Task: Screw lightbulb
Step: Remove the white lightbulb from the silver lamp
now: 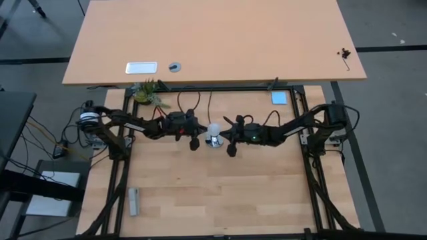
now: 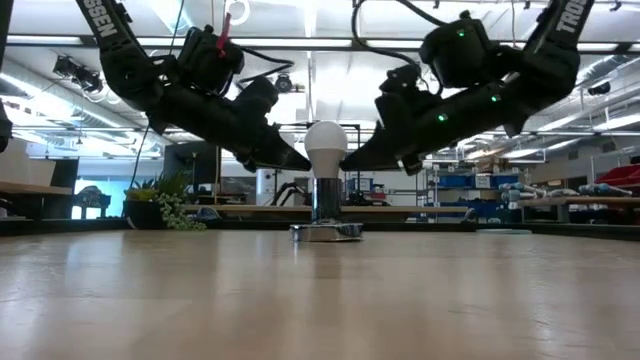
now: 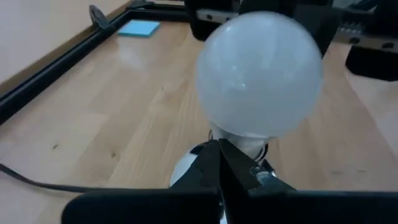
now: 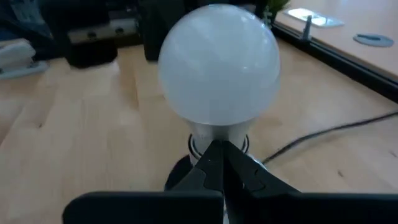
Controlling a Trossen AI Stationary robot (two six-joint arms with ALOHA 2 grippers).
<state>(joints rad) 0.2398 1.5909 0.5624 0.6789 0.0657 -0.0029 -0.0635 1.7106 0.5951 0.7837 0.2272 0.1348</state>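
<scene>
The lightbulb (image 1: 213, 130) stands upright in its socket (image 2: 326, 231) at mid-table; my left gripper (image 1: 194, 143) and right gripper (image 1: 231, 150) flank it, fingers pressed together, grasping nothing, seemingly because it's already seated

Each wrist view has its own shut pincer, the left pincer (image 3: 219, 163) and the right pincer (image 4: 220, 163), hiding the lower part of the socket (image 4: 180, 174) beneath the lightbulb (image 4: 217, 65), and the small grey object (image 1: 134, 201) near the desk's (image 1: 220, 193) front-left is too small to identify.
</scene>
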